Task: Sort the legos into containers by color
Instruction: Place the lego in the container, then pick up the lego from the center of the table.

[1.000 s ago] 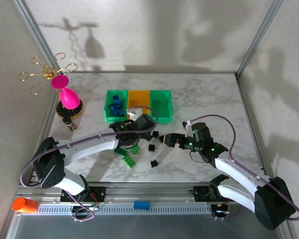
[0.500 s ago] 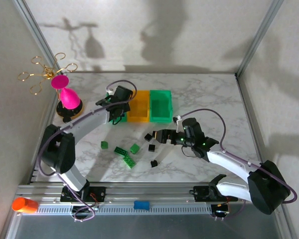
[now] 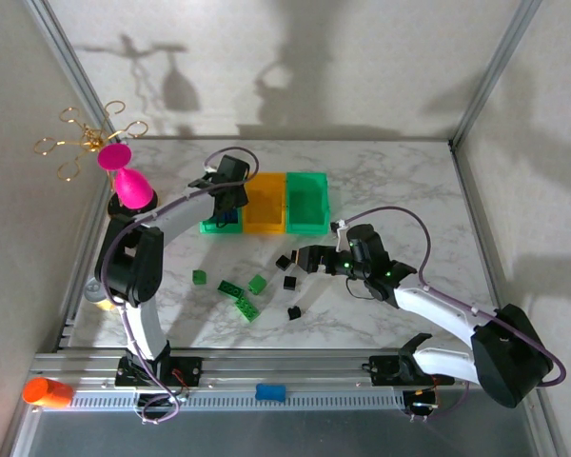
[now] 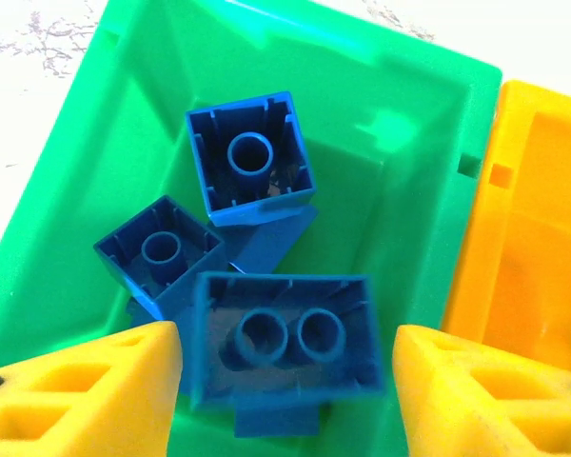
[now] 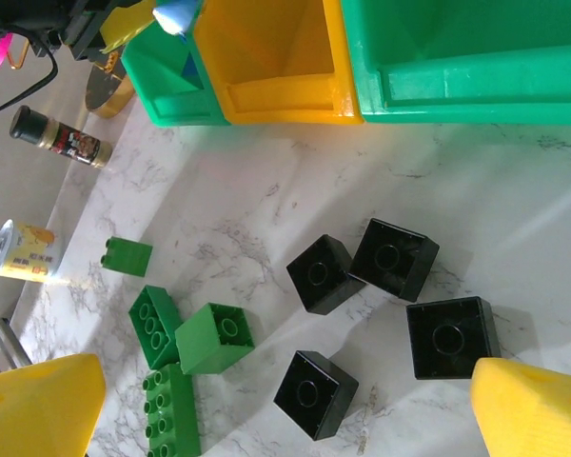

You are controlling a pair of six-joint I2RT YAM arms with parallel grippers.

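The containers stand in a row: left green bin (image 3: pixel 209 227), orange bin (image 3: pixel 264 205), right green bin (image 3: pixel 307 202). My left gripper (image 3: pixel 228 202) hangs open over the left green bin (image 4: pixel 400 124). A two-tube blue brick (image 4: pixel 284 343) lies loose between its fingers (image 4: pixel 95 390), on two other blue bricks (image 4: pixel 250 157). My right gripper (image 3: pixel 305 259) is open above several black bricks (image 5: pixel 315 392) on the marble. Green bricks (image 5: pixel 214 338) and a studded green plate (image 5: pixel 171 414) lie to their left. The orange bin (image 5: pixel 266 48) holds nothing I can see.
A pink goblet (image 3: pixel 126 181) and a gold wire stand (image 3: pixel 81 138) are at the back left. A spice bottle (image 5: pixel 59 138) and a small can (image 5: pixel 24 249) stand near the table's left edge. An orange cylinder (image 3: pixel 46 390) lies on the front rail.
My left gripper has gone from the loose bricks at mid-table back to the left green bin, where the blue brick now lies free. My right gripper shifted slightly left over the black bricks.
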